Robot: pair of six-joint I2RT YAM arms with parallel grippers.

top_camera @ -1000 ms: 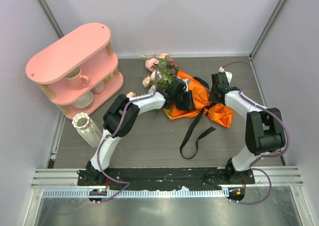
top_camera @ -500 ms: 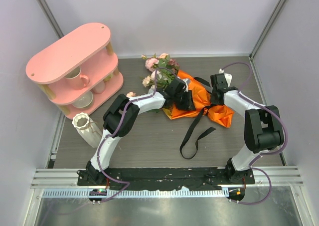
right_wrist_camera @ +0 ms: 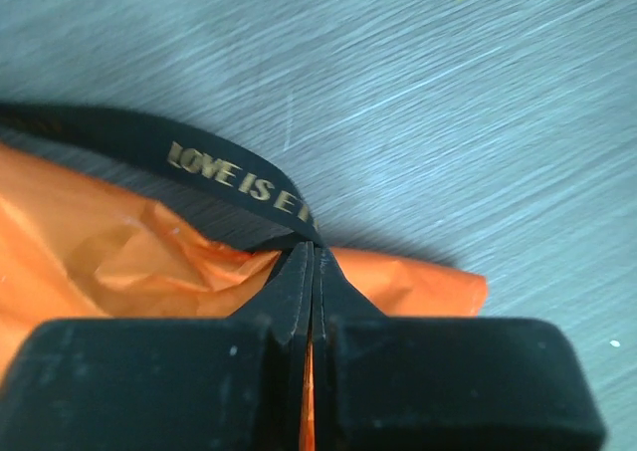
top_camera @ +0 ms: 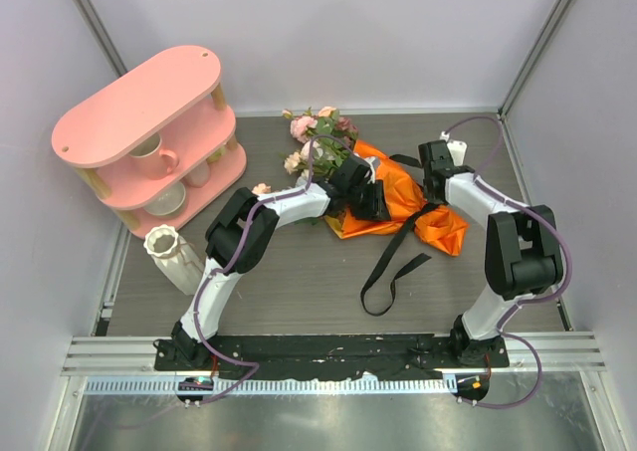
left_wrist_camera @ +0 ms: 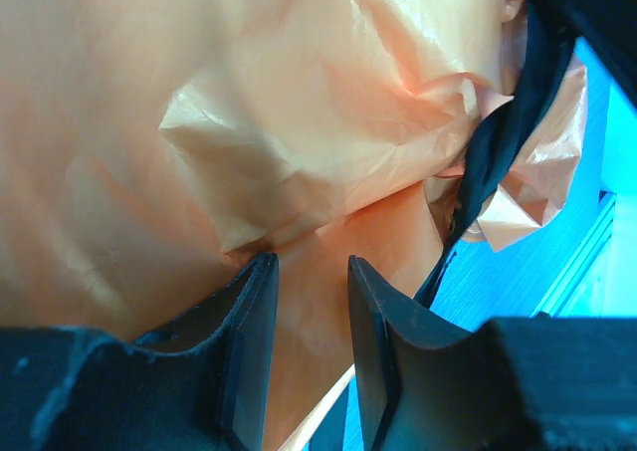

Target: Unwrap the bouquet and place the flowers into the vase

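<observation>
bouquet — one, wrapped; vase — one

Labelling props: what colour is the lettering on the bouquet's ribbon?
Gold, on a black ribbon; clearest in the right wrist view.

The bouquet is wrapped in a bright orange sheet, paler peach where light passes through its creases; its ribbon is black with gold capital lettering; the flowers are pink and cream among green leaves; the vase is cream-white with vertical ribbing; the shelf is pastel pink with pale wooden posts; the table is grey-brown with a fine wood grain; the arms are white and black, their cables purple.
</observation>
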